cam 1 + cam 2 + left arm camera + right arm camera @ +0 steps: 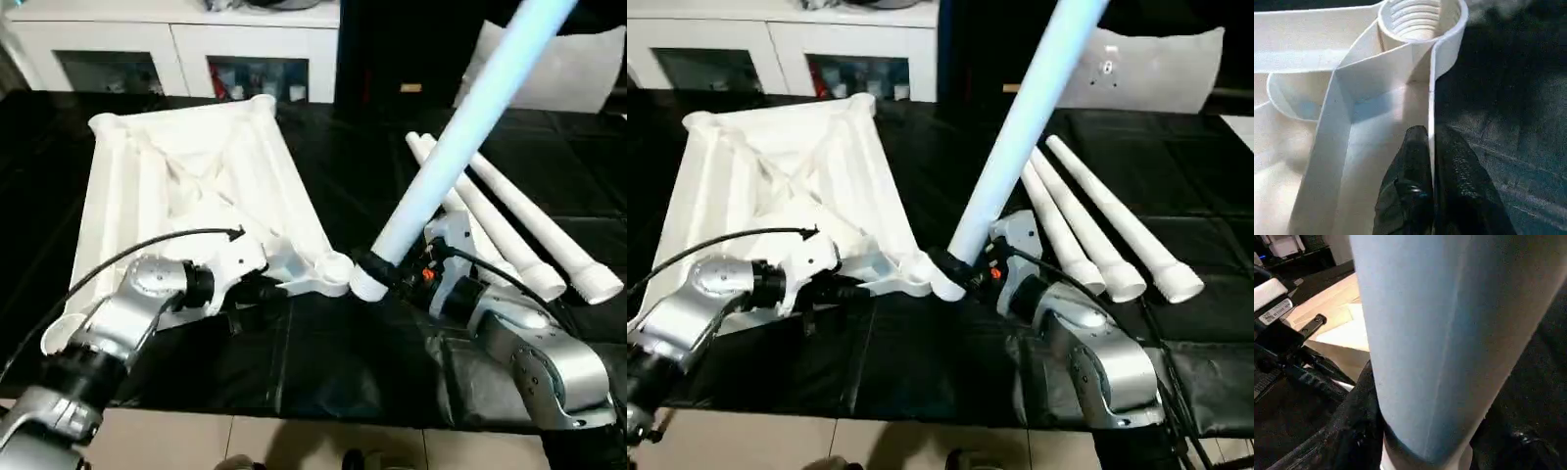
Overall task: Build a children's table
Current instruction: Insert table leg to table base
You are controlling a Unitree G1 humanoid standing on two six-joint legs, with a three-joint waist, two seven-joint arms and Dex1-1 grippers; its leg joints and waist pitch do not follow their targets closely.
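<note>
On the black table [323,362], toward its left side, the white table top [186,186] lies upside down, its X-shaped ribs facing up and a round threaded socket [1420,19] at its near right corner. The left end effector [1430,161] is pinched shut on the thin side wall of the table top just short of that socket, one black finger [1410,186] on each face of the wall. The right end effector [377,269] grips the held leg [460,137] near its thick end; the leg slants up and away to the right, its lower end just beside the corner socket. Three loose legs [529,235] lie side by side toward the table's right edge. White cabinets [176,49] stand beyond the far edge.
</note>
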